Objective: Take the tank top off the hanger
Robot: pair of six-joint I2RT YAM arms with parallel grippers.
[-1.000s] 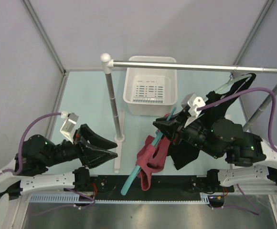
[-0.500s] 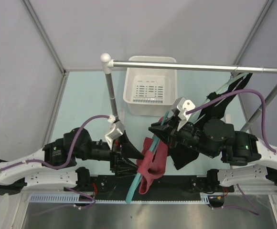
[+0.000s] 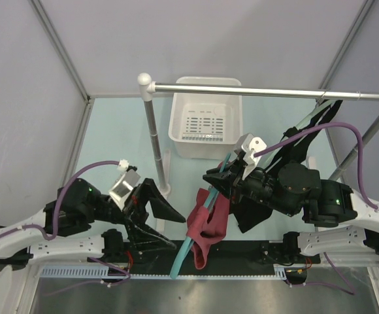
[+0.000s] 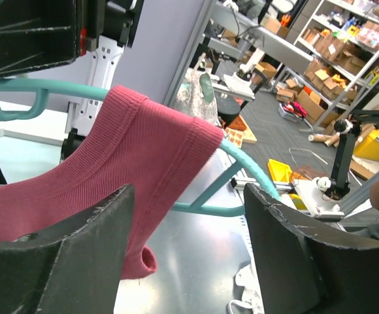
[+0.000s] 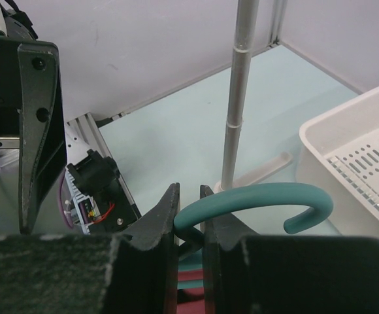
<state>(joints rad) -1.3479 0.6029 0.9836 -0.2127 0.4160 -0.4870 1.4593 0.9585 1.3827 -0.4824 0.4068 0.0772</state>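
- The right end effector [image 5: 189, 208] has two black fingers pinched narrow on the neck of the hanger [image 5: 276, 197], just below its hook.
- The left end effector [image 4: 188, 196] has two broad, wedge-shaped black fingers standing wide apart. They hold nothing, and the cloth lies just beyond their tips.
- There are two hangers; the held one is of smooth teal plastic: a round rod with a curled hook. It is tilted, its lower end pointing down toward the near edge.
- There is one tank top [image 3: 209, 217], a dull red, finely ribbed knit with a stitched band along its edge. It is on the hanger, one strap looped over a teal arm and the rest sagging below, between the two arms.
- One black garment [image 3: 249, 219] hangs limp just beside the tank top, under the right arm.
- One basket [image 3: 206, 82] of white plastic sits farther back; it is rectangular with a slotted floor.
- One shiny metal rail [image 3: 268, 91] runs across above it. It is carried on two posts and joined by two white ball fittings.
- The counter [image 3: 114, 134] is pale green and smooth.
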